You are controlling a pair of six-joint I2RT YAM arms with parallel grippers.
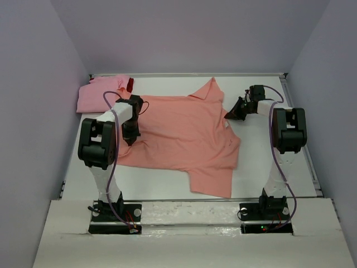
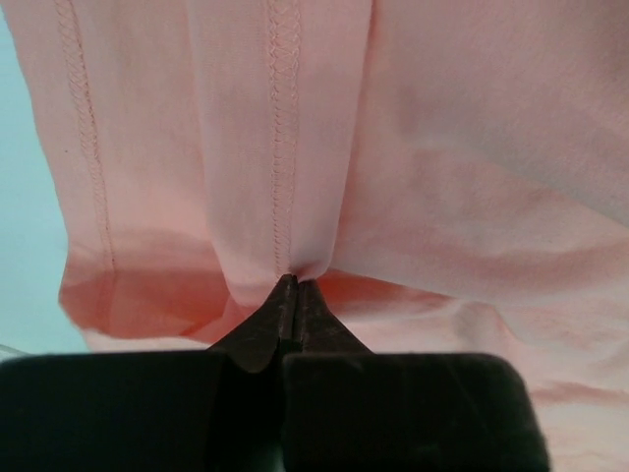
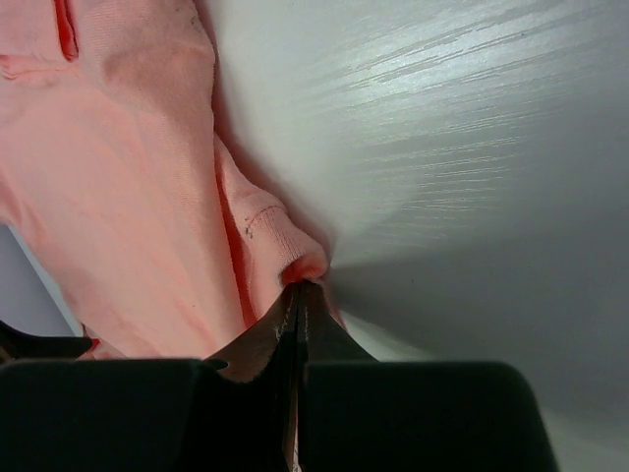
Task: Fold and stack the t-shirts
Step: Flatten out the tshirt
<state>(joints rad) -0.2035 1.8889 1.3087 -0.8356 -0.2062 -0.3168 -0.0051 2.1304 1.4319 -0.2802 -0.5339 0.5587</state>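
The table is covered mid-surface by the spread salmon shirt. The pink shirt is bunched at the far left corner, with the red shirt touching it. The salmon shirt's left side is pinched by the left gripper, and its right edge by the right gripper.

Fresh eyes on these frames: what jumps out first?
A salmon-orange cotton t-shirt sprawls rumpled across the middle of the white table. The left gripper pinches its left edge and the right gripper its right edge, both shut on fabric. A lighter pink t-shirt lies in the far left corner, a dark red piece peeking out beside it.
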